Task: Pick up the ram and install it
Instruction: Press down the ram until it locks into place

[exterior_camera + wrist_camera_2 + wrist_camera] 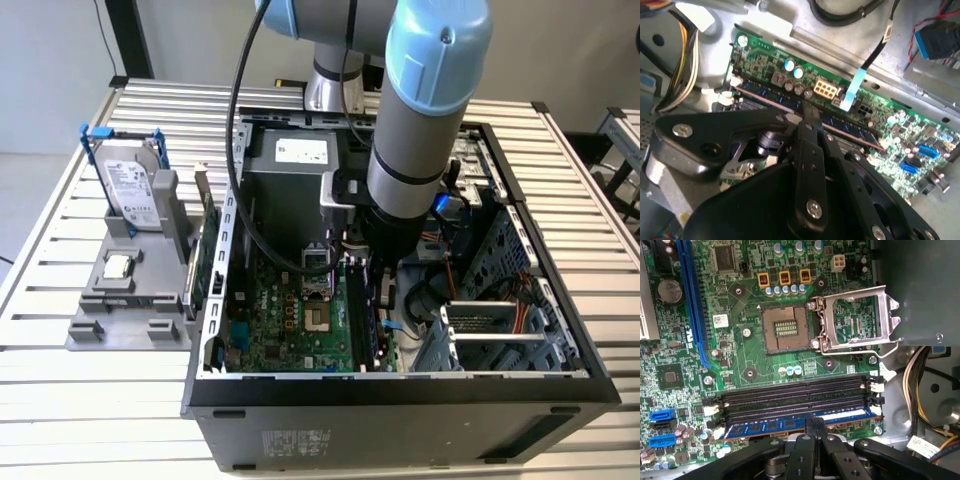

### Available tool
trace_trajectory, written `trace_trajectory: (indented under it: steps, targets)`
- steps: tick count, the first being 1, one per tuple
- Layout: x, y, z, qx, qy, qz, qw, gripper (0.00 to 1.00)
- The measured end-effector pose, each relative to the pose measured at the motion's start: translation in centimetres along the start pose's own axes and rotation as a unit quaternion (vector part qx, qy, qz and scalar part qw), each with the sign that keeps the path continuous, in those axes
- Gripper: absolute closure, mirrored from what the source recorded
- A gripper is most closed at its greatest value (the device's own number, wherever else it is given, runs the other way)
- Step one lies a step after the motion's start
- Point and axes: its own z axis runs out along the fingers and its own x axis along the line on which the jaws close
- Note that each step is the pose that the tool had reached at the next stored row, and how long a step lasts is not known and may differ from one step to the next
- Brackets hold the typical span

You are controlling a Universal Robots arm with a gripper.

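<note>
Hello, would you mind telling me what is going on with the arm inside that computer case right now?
The arm has reached down into the open computer case and its end effector is closed on the ram. The stick lies along the outermost of the motherboard's memory slots, beside three empty black ones. Whether it is fully seated cannot be told. The processor socket nearby is open and empty.

Thin, long blue-green ram (790,424) with small black chips, standing on edge along a motherboard slot beside three empty black slots; likewise lengthwise in the second wrist view (790,101).
</note>
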Motion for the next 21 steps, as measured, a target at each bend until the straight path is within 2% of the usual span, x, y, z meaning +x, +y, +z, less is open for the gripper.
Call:
trace_trajectory:
  steps: [1,2,3,17,18,21]
  targets:
    - [-0.04,0.0,-0.25,0.0003,-0.0024,0.0,1.0,1.0]
    - [-0.07,-0.02,-0.62,0.0004,-0.003,0.0,1.0,1.0]
    - [-0.08,-0.03,-1.17,0.0002,-0.0018,0.0,1.0,1.0]
    - [-0.58,-0.23,-7.46,0.0002,-0.0017,0.0,1.0,1.0]
    - [-0.6,-0.24,-7.71,0.0002,-0.0016,0.0,1.0,1.0]
    - [-0.61,-0.24,-7.75,0.0002,-0.0017,0.0,1.0,1.0]
